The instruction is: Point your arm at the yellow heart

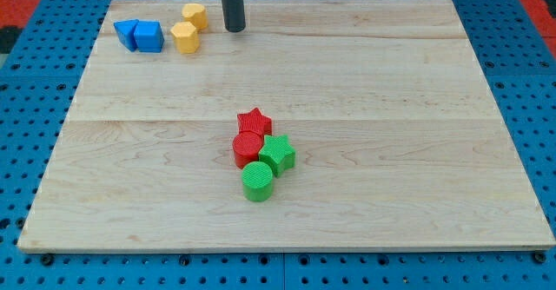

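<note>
Two yellow blocks sit at the view's top left. The upper one point(195, 16) has a rounded outline and looks like the yellow heart. The lower one point(184, 37) has flat facets, like a hexagon. My tip point(234, 29) rests on the board just right of the upper yellow block, a small gap apart, touching neither. The dark rod rises from it out of the view's top.
Two blue blocks point(128, 32) point(149, 36) sit touching, left of the yellow ones. Near the middle is a tight cluster: a red star point(254, 121), a red cylinder point(248, 148), a green star point(277, 154) and a green cylinder point(258, 181). The wooden board point(391, 108) lies on a blue pegboard.
</note>
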You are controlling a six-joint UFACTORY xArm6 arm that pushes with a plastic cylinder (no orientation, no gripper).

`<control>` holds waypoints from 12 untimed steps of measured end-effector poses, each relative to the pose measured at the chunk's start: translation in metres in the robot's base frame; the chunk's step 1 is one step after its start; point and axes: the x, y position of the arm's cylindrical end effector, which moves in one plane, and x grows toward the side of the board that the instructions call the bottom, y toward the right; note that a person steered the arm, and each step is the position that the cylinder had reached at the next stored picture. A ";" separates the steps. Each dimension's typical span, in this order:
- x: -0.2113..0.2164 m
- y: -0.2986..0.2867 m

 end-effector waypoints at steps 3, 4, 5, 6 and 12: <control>-0.013 0.006; -0.018 0.004; -0.002 0.000; 0.022 0.018; -0.047 -0.004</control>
